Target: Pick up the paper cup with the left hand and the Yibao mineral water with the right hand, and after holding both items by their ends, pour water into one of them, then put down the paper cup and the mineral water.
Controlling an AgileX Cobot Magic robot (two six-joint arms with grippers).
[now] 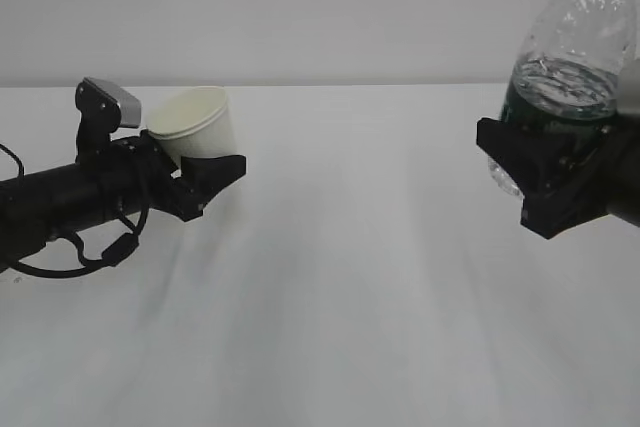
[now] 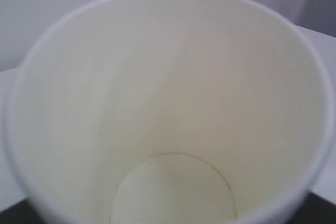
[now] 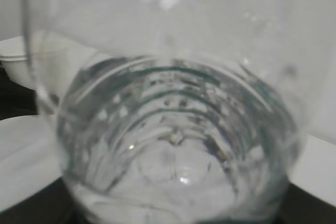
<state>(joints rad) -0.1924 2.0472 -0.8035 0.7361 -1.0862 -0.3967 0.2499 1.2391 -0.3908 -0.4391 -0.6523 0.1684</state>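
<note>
Holding both items clear of the white worktop [image 1: 330, 307], the two arms face each other across a wide gap. The left tool [image 1: 205, 182] pinches the cup [image 1: 195, 125] near its base, and the cup leans a little toward the camera module mounted above the arm. Seen from the left wrist, the cup's [image 2: 168, 103] pale inside looks dry and empty down to its round bottom. The right tool [image 1: 545, 172] clamps the bottle [image 1: 570, 67] around its lower part, at the dark green label; the bottle stands roughly upright, its neck cut off by the top edge of the exterior view. From the right wrist, the bottle [image 3: 173, 145] fills the picture, its ribbed wall blurred, with what appears to be water low inside it.

Both pickups look done, so the pour seems to be the step in hand, though it has not begun. The next move, as I judge it, calls for bringing bottle and cup together over the middle, with the mouth just above the rim, and then tipping the bottle slowly. The cup would need to sit level first. A light paper cup held low could wobble as water lands.
</note>
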